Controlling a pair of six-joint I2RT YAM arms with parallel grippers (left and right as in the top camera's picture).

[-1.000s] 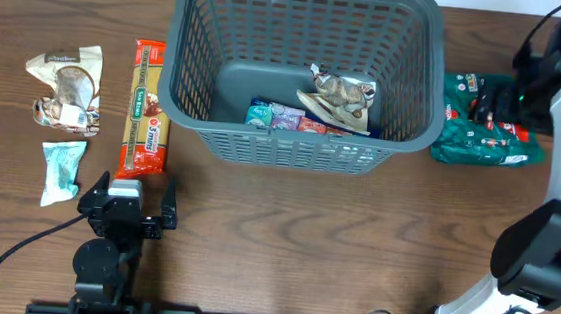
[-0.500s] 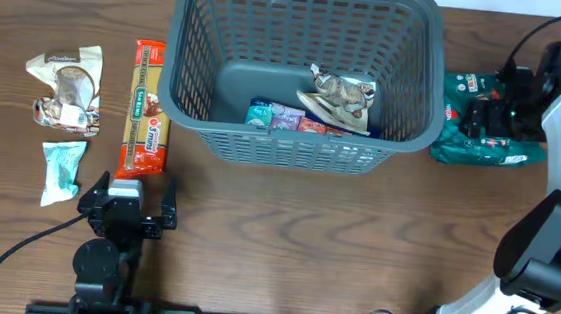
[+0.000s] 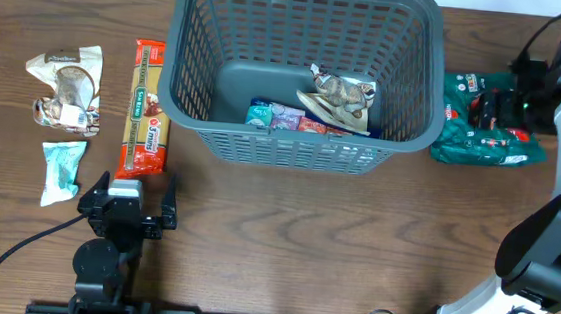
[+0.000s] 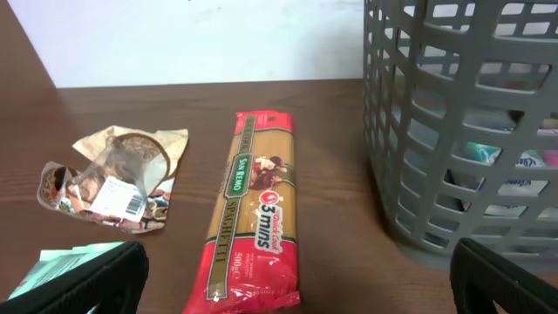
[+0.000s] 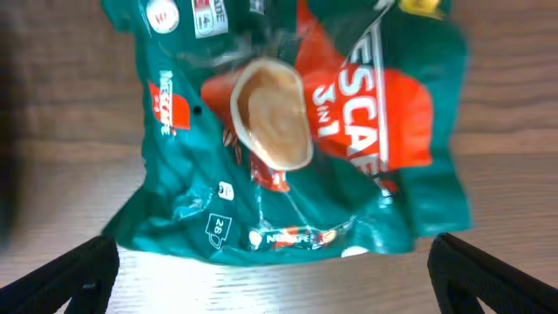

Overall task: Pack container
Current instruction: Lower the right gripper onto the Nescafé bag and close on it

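Observation:
The dark grey slotted container (image 3: 424, 48) stands at the back middle of the table, and its wall shows in the left wrist view (image 4: 453, 131). Inside lie a crumpled brown-and-white packet (image 3: 340, 97) and blue and purple packets (image 3: 279, 115). A green Nescafe bag (image 3: 483, 138) lies right of the container and fills the right wrist view (image 5: 288, 131). My right gripper (image 3: 500, 106) hovers over it, open and empty (image 5: 275, 275). My left gripper (image 3: 126, 210) is open and empty (image 4: 296, 292) near the front left, just short of a red spaghetti packet (image 4: 253, 209).
The spaghetti packet (image 3: 146, 111) lies lengthwise left of the container. Further left are a crumpled brown-and-white wrapper (image 3: 63, 85) and a mint-green packet (image 3: 62, 168). The left arm's cable (image 3: 13, 246) trails across the front left.
My right gripper has stayed over the green bag, shifting only slightly. The left arm and all packets have not moved.

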